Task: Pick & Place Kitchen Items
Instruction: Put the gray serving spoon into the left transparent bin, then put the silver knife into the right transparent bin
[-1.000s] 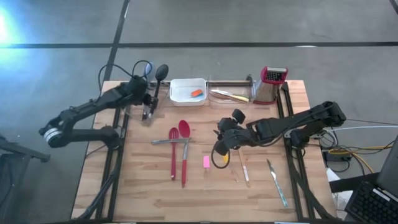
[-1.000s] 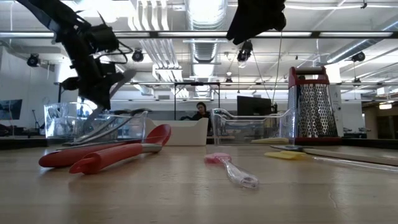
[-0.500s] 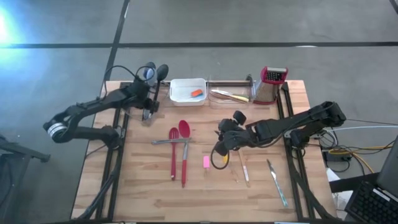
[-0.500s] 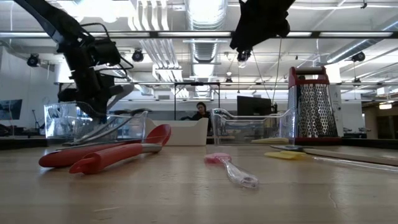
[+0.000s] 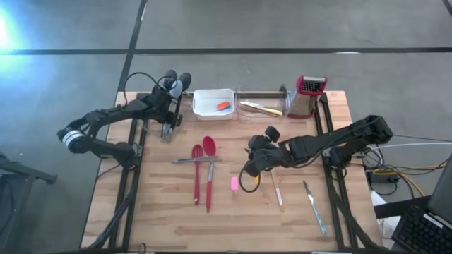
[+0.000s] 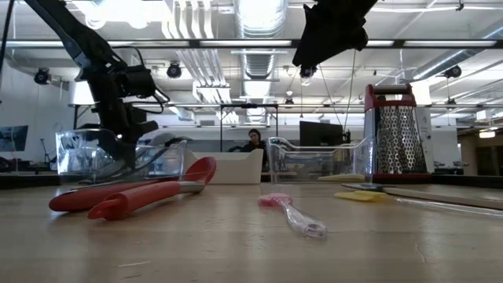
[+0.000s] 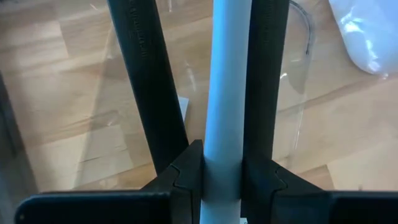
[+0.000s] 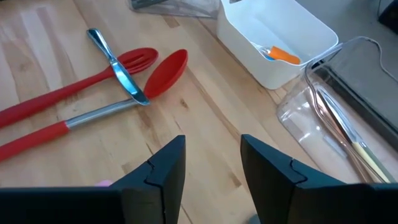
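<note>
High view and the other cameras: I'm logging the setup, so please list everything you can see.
table: one, wood, beneath all
white tray: one, white, far edge
orange block: one, orange, in tray
clear bins: two, transparent, flanking tray
grater: one, metal, red top, far right
red spoon: one, red, centre
red spatula: one, red, beside spoon
metal knife: one, silver, across both
small utensil: one, pink head, clear handle, centre
pale-handled knives: two, pale, near right
pale utensil: one, grey-blue, in left gripper
person: one, room behind
left gripper: one, dark, fingers shut on pale utensil, far left
right gripper: one, dark, fingers open, above centre
</note>
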{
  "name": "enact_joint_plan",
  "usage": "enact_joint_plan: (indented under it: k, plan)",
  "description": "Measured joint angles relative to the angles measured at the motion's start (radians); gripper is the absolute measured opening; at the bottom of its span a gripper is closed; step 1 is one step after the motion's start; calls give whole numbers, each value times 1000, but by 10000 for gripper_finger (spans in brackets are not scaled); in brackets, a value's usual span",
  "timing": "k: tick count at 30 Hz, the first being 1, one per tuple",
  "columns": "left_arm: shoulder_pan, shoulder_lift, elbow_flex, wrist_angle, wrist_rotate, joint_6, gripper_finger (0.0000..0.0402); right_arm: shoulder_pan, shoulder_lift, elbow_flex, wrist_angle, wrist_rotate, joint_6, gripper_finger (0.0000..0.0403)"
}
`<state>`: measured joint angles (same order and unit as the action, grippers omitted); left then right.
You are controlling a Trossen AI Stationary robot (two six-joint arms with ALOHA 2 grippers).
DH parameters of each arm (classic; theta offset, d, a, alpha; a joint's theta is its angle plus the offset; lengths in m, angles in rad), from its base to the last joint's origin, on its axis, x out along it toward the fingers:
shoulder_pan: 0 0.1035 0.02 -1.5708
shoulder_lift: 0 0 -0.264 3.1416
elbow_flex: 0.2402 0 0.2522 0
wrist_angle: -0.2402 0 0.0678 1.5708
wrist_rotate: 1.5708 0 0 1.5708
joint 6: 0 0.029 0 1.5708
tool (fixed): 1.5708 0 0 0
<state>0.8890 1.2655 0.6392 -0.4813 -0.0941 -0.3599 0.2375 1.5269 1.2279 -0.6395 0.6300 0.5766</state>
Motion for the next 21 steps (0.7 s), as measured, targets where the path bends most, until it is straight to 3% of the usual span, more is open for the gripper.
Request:
enact_joint_plan:
  k: [3, 9, 12, 21]
  plan:
    - [0, -1, 0, 0, 2, -1, 88, 0, 0, -1, 1, 0, 0, 140]
    - [2, -27, 16, -37, 0, 22, 212, 0, 0, -2, 2, 0, 0, 137]
    - [1, -42, 47, -70, 6, 27, 250, 0, 0, -2, 2, -1, 0, 141]
    - [1, -92, 168, -209, 37, 46, 271, 0, 0, -2, 2, -1, 0, 141]
